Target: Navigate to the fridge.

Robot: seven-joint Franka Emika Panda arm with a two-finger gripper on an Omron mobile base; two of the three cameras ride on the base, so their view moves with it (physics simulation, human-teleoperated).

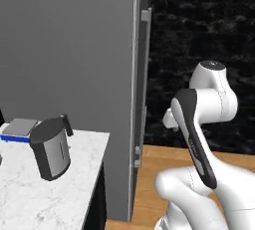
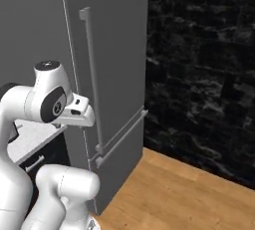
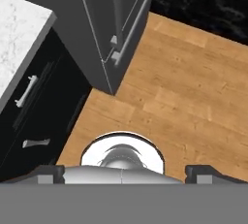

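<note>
Where counter ends, tall matte-grey fridge (image 2: 114, 74), flat doors, slim vertical handle (image 2: 92, 74).

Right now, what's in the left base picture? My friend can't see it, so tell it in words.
A very tall grey fridge fills the left and middle, its slim bar handle on the edge facing a black stone wall. A dark kettle stands on a white marble counter at lower left, and the white robot arm rises at lower right.
</note>
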